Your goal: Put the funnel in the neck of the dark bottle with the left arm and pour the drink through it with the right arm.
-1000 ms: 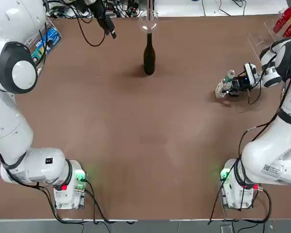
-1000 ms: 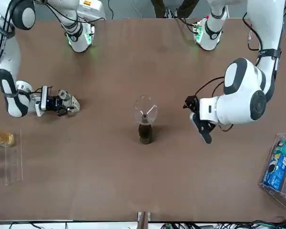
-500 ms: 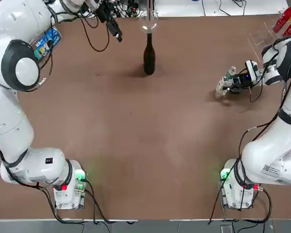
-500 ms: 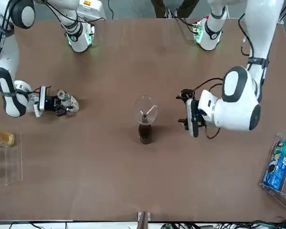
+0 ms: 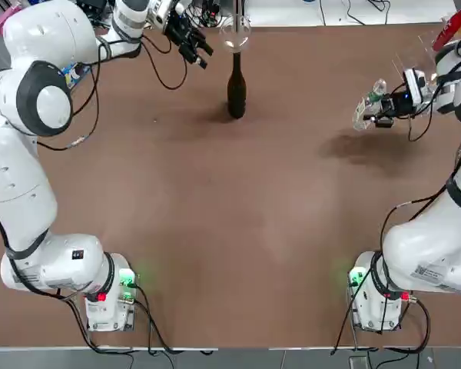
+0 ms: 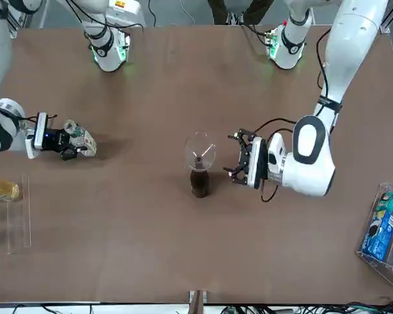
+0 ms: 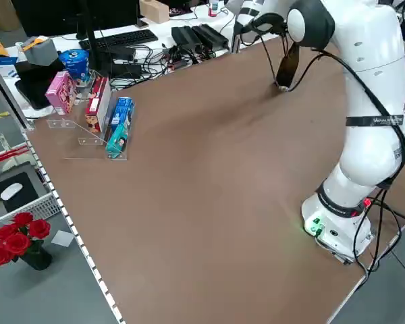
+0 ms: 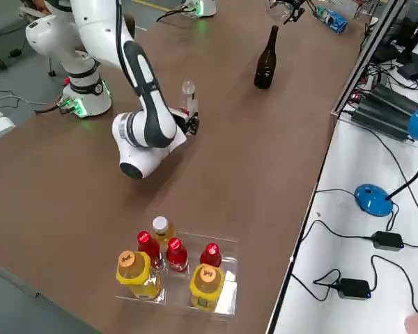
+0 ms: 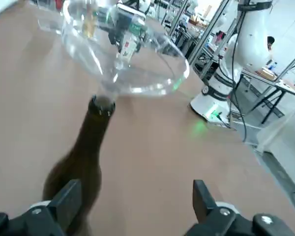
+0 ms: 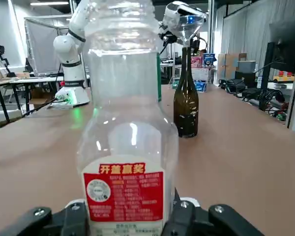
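The left pincer (image 9: pixel 140 211) is wide open with nothing between its fingers, near the dark bottle, on the left arm's side of it. The right pincer (image 10: pixel 125 223) is closed around the drink (image 10: pixel 125 162), holding it up over the tabletop (image 5: pixel 215 231) on the robot's right, well apart from the dark bottle.

The tabletop is a broad, plain brown. Over on the robot's right I can make out a clear tray (image 8: pixel 226 296) with yellow-capped bottles (image 8: pixel 136 275) and red-capped bottles (image 8: pixel 177 255); on the left another clear bin (image 7: pixel 88 138) carries bright boxes (image 7: pixel 98 106). Past the edge there's a white desk (image 8: pixel 366 278) with cables and blue-based stands (image 8: pixel 373 200), and, down by the floor, a vase of red roses (image 7: pixel 20 239). Someone's legs (image 6: pixel 239 12) show behind the robot.

The dark bottle (image 10: pixel 186 103) stands upright, slim-necked and nearly black, with a brownish sheen where light gets through. The funnel (image 9: pixel 125 64) sits in its neck, wide clear mouth up. The drink is a clear bottle with a red and white label, also upright, its mouth uncapped.
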Motion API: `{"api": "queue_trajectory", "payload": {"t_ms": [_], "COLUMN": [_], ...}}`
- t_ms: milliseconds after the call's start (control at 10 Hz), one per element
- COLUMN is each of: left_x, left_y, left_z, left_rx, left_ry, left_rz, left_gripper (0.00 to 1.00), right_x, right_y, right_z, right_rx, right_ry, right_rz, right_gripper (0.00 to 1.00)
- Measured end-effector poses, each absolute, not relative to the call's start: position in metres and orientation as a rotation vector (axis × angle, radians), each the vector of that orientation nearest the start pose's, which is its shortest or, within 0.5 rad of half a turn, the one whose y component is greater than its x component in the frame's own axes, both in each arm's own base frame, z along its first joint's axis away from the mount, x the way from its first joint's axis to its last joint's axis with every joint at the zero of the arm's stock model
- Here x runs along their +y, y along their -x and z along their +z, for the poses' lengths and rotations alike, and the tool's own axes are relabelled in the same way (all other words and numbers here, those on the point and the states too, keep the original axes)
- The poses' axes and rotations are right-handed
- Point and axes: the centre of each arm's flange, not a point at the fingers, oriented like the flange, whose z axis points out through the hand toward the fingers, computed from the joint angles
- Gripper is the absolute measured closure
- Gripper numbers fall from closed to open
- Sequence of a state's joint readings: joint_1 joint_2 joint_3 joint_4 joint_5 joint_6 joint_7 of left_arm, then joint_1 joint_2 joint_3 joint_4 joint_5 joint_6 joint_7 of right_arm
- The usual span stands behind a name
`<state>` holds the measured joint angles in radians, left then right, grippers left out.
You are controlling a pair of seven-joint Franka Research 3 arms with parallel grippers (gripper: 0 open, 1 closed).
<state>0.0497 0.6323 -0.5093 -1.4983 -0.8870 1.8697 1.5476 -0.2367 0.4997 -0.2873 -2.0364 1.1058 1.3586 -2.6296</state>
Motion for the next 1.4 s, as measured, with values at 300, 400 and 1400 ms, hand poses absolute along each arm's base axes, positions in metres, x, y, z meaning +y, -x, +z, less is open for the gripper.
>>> {"api": "queue_trajectory", "payload": {"t_ms": [300, 400, 1400], "left_x": [-0.337, -0.340, -0.387], "left_y": [-0.629, -0.631, -0.615], "left_z": [0.352, 0.351, 0.345], "left_rx": [-1.367, -1.358, -1.452], "left_ry": [-1.403, -1.366, -1.194], "left_rz": [0.642, 0.725, 0.968], "left_gripper": [0.00, 0.00, 0.00], "right_x": [-0.150, -0.150, -0.040], "right_y": [-0.502, -0.505, -0.536], "right_z": [0.266, 0.282, 0.469], "right_rx": [-1.327, -1.309, -1.149], "right_ry": [1.458, 1.501, 1.940], "right_rz": [-1.022, -1.005, -0.831], "right_gripper": [0.49, 0.49, 0.49]}}
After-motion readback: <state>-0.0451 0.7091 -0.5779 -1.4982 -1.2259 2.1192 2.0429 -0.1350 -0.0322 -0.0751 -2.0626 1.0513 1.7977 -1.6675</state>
